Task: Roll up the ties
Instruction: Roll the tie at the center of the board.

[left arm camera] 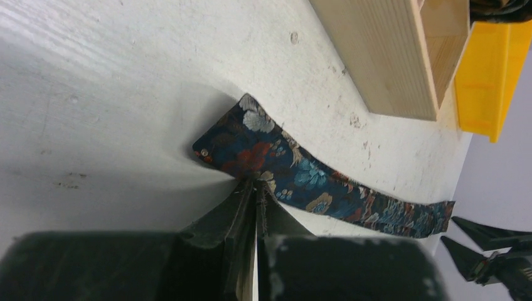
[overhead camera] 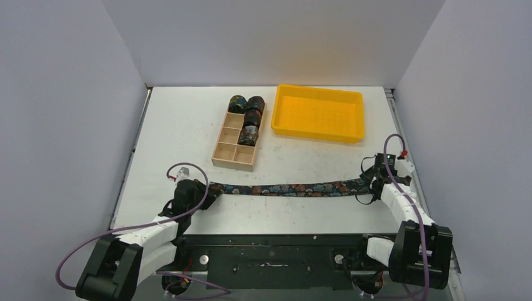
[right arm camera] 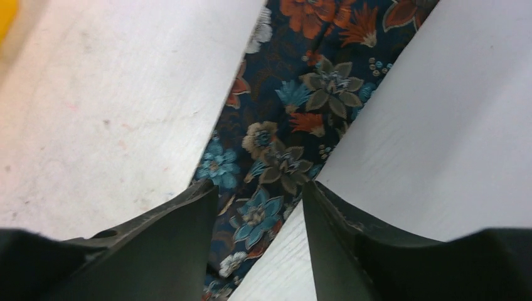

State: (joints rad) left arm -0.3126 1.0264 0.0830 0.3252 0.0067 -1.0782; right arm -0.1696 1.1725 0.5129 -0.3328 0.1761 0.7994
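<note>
One flat tie (overhead camera: pixel 295 188) lies stretched across the near part of the table between my two grippers; it is dark with a blue and orange floral print. My left gripper (overhead camera: pixel 209 192) is shut on the edge of its pointed left end (left arm camera: pixel 251 135), which rides slightly off the table. In the left wrist view the jaws (left arm camera: pixel 255 186) meet right at the fabric. My right gripper (overhead camera: pixel 367 182) stands open astride the tie's other end (right arm camera: pixel 282 144), one finger (right arm camera: pixel 188 232) on each side. Four rolled ties (overhead camera: pixel 253 110) sit in the wooden box.
The light wooden compartment box (overhead camera: pixel 226 150) stands behind the tie, left of centre, and shows at the top of the left wrist view (left arm camera: pixel 389 56). A yellow tray (overhead camera: pixel 313 133) lies at the back right. Grey walls close in on both sides.
</note>
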